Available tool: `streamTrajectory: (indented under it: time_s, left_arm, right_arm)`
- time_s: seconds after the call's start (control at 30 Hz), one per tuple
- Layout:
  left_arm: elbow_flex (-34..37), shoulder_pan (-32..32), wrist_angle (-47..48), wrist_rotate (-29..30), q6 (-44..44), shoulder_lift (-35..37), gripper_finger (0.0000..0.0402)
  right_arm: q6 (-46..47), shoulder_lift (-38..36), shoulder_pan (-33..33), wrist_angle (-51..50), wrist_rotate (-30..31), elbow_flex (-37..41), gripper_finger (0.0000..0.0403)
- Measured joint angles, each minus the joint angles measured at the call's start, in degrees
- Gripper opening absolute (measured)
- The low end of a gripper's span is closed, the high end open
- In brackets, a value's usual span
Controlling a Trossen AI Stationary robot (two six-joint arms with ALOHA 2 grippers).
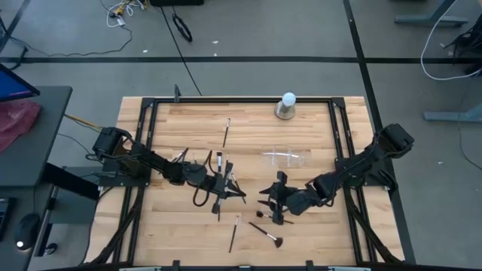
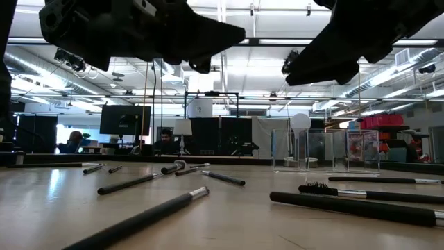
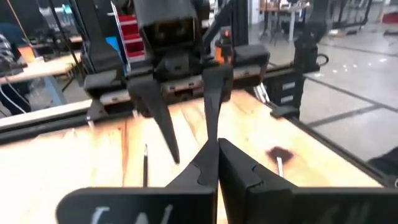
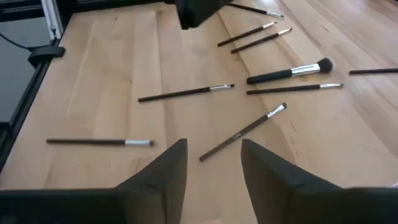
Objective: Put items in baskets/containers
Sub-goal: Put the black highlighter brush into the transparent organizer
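Judging from the scatter, we are barely started: the brushes (image 1: pixel 226 132) lie loose on the table (image 1: pixel 166 226), the clear holder (image 1: pixel 286 156) looks empty, our left gripper (image 1: pixel 215 183) is closed on nothing, and our right gripper (image 1: pixel 277 202) hovers parted and empty.

Probably a lab: monitors (image 2: pixel 125 119), taped floor (image 1: pixel 248 59)

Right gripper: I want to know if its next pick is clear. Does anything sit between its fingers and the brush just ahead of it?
Nothing visible does. The right gripper stands open over bare wood, and the nearest brush lies just ahead of its fingers, apart from the other brushes.
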State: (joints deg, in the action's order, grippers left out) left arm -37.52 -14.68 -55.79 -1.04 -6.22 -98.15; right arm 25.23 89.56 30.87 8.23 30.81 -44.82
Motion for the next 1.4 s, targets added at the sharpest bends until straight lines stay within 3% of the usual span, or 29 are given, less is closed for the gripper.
streamTrajectory:
  time_s: [0.1, 0.27, 0.53, 0.7, 0.97, 1.23, 1.4]
  left_arm:
    - [0.0, 0.0, 2.3, 0.1, -0.3, 0.0, 0.0009]
    - [0.0, 0.0, 4.0, 0.0, -0.5, 0.0, 0.001]
    - [-0.2, -2.1, 7.3, -2.9, -4.7, -0.1, 0.0026]
    - [-4.6, -4.6, 10.5, -5.7, -3.4, -3.8, 0.0093]
    - [-18.6, -6.1, 12.5, -6.8, -3.3, -18.7, 0.0184]
    - [-30.2, -6.1, 21.1, -10.5, -2.4, -27.6, 0.0171]
    - [-34.2, -6.0, 24.0, -8.4, -2.3, -32.5, 0.015]
  right_arm:
    - [-0.2, 0.0, 0.7, -0.2, -1.0, 0.0, 0.0126]
    - [1.6, 0.0, 0.8, 1.1, -8.4, 0.0, 0.0105]
    - [6.9, -2.0, 2.2, -2.0, -13.2, 0.0, 0.0129]
    - [12.3, -2.9, 9.2, -2.3, -5.4, 0.0, 0.0122]
    - [19.3, -2.9, 20.7, -1.0, 5.3, 0.0, 0.0085]
    - [19.3, -2.9, 26.1, 0.8, 6.7, -0.1, 0.0057]
    - [18.8, -2.9, 28.1, 1.4, 6.7, -0.1, 0.0047]
